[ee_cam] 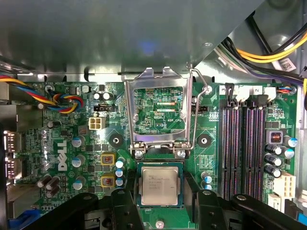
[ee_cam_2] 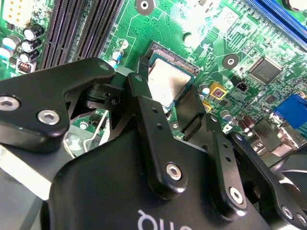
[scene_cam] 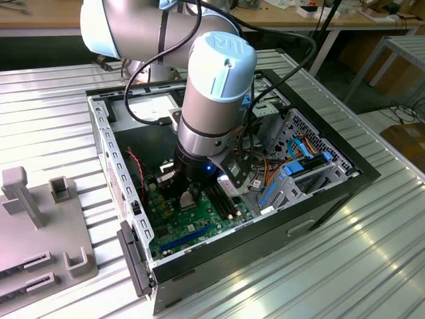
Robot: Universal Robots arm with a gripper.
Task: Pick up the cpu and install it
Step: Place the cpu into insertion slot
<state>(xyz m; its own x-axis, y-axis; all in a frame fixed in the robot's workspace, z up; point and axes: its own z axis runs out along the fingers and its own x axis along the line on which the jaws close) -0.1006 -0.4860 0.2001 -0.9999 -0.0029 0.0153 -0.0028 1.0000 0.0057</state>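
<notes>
gripper (ee_cam: 160,205) pinches the cpu (ee_cam: 159,186) by two opposite edges, at the mouth of the open socket (ee_cam_2: 173,58) on the green motherboard (ee_cam: 213,120); beyond, the hinged load plate (ee_cam: 159,137) stands raised. best lowered level and square, no sideways push, released only once flat.
</notes>
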